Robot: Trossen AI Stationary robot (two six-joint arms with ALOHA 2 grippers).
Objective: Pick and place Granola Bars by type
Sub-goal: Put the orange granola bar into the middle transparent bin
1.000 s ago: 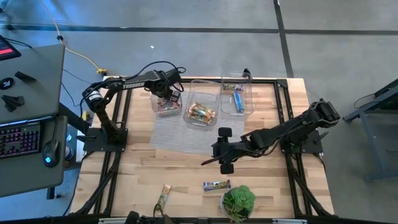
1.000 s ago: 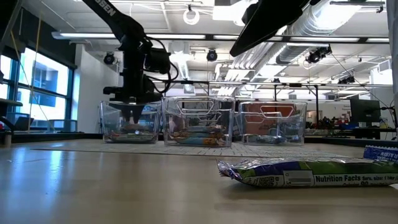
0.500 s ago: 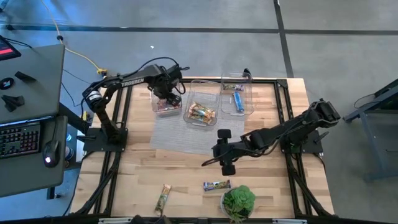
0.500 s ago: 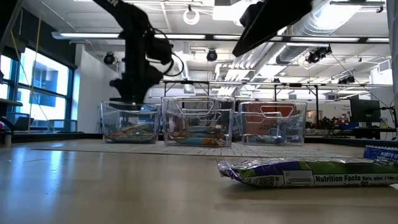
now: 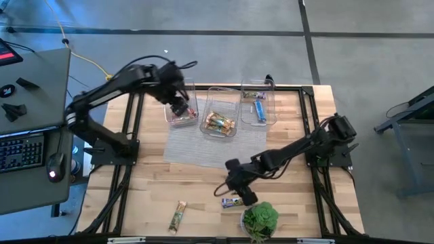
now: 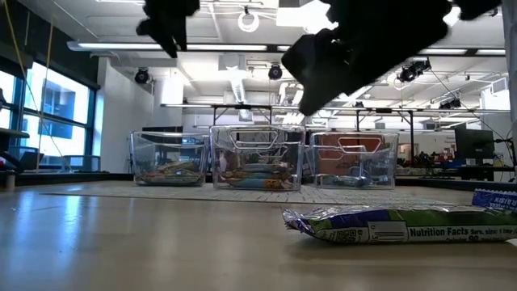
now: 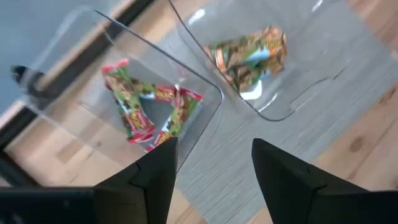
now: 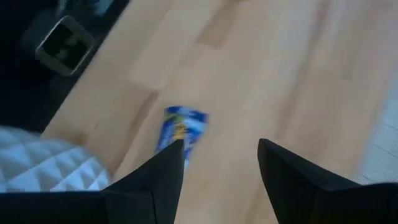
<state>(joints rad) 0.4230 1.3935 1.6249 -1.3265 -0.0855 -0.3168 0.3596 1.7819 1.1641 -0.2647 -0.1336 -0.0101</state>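
A blue-wrapped granola bar (image 5: pixel 235 202) is seen low in the frame's centre, beside the potted plant (image 5: pixel 260 219). The right gripper (image 5: pixel 239 192) is held open just above it, empty. The left gripper (image 5: pixel 178 107), open and empty, is positioned over the leftmost clear bin (image 5: pixel 182 115), upper left, where red-wrapped bars (image 7: pixel 149 112) lie.

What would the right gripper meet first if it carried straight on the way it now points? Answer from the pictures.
Most likely the blue-wrapped granola bar lying on the wooden table; the open right gripper points down at it, though depth is hard to judge.
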